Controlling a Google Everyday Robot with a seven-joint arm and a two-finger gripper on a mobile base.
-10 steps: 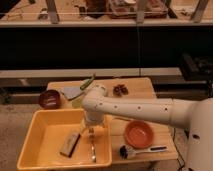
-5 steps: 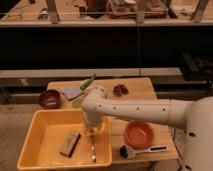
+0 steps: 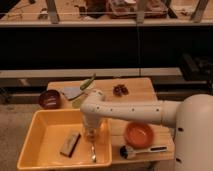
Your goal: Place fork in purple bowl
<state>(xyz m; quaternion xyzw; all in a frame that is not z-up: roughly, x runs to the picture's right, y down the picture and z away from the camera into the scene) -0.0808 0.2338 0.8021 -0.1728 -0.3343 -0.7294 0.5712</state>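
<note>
The fork (image 3: pixel 93 152) is slim and silvery and lies in the yellow tray (image 3: pixel 45 129), near its front right corner. My gripper (image 3: pixel 90 132) hangs from the white arm (image 3: pixel 130 112) inside the tray, just above the fork's far end. I cannot see whether it touches the fork. The purple bowl (image 3: pixel 50 98) stands on the wooden table (image 3: pixel 140 90) at the far left, behind the tray and apart from the gripper.
A brown block (image 3: pixel 70 143) lies in the tray left of the fork. An orange bowl (image 3: pixel 138 134) and a black-handled brush (image 3: pixel 141 150) are right of the tray. A pale cloth (image 3: pixel 73 93), a green item (image 3: pixel 88 83) and a brown clump (image 3: pixel 120 90) sit at the back.
The gripper has lowered slightly over the fork's far end. The fork and the bowls have not moved.
</note>
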